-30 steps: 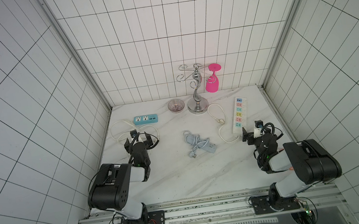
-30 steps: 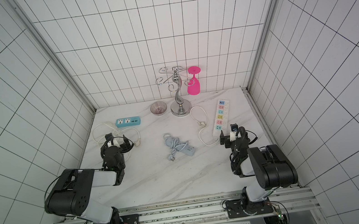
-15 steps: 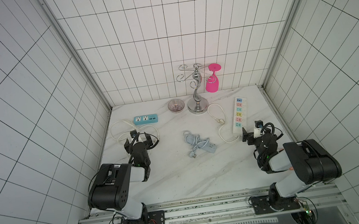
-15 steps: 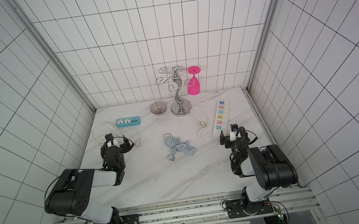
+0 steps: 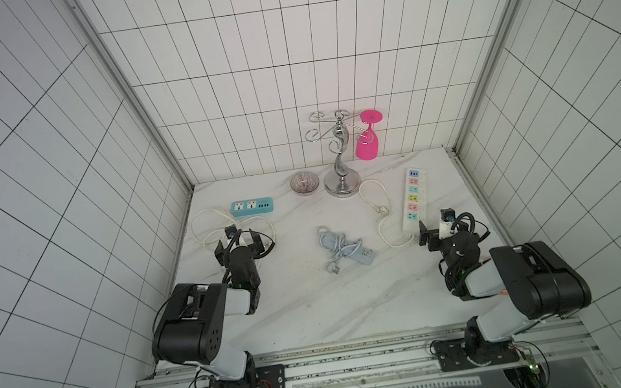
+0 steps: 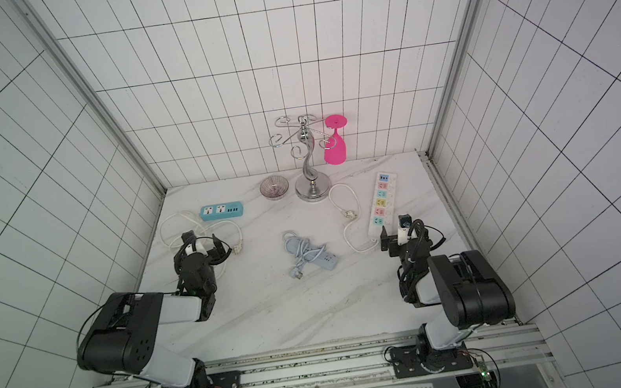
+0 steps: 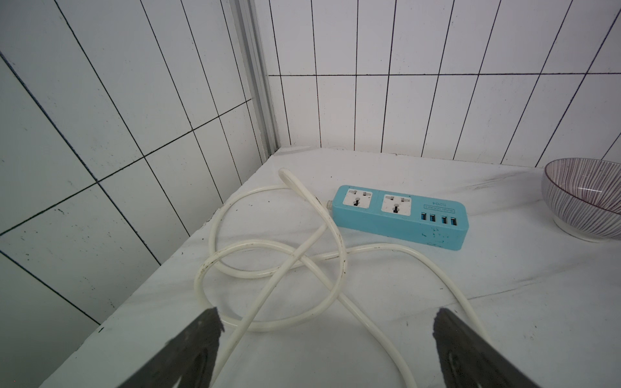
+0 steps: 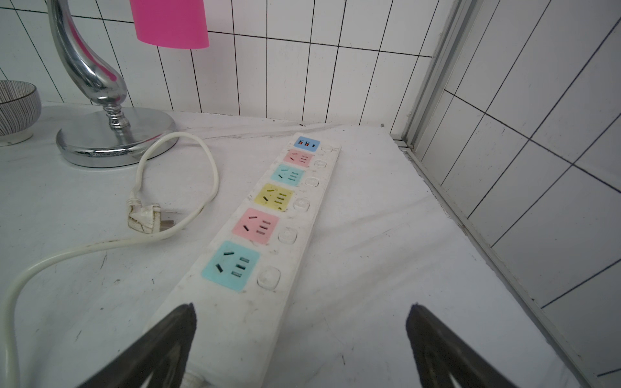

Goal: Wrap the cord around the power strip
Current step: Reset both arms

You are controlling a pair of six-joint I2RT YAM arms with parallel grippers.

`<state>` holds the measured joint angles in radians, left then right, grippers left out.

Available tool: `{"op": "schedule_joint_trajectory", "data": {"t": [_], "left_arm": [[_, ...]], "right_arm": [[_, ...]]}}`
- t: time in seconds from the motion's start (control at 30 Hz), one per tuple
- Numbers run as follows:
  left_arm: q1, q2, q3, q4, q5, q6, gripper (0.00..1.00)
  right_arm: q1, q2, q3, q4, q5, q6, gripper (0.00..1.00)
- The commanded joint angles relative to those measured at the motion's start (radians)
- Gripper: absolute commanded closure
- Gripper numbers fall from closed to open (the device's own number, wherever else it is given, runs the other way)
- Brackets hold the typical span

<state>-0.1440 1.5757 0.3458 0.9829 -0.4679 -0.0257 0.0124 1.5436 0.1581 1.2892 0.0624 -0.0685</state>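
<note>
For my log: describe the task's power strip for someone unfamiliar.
Scan the white marble table in front of the chrome stand. The slim pale grey-blue power strip lies mid-table, matching cord looped across it, unlike the shorter teal strip and longer white strip.

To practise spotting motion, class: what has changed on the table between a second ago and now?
Nothing visibly changed. The left hand and right hand stay open and empty at the sides; the power strip lies mid-table with the cord looped over it.

Teal strip (image 5: 252, 207), striped bowl (image 5: 304, 183), chrome rack (image 5: 342, 187), pink glass (image 5: 367, 148), white strip (image 5: 412, 199).
</note>
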Motion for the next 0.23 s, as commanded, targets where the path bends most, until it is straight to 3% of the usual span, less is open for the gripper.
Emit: {"op": "schedule_joint_trajectory", "data": {"t": [0.0,0.2], "left_arm": [[-0.001,-0.008,0.008,0.011,-0.009,-0.003,0.03],[0.000,-0.008,0.008,0.011,-0.008,-0.002,0.03]], "right_arm": [[-0.015,0.001,0.071,0.013,-0.004,0.018,0.01],[-0.038,0.003,0.091,-0.021,-0.049,0.027,0.01]]}}
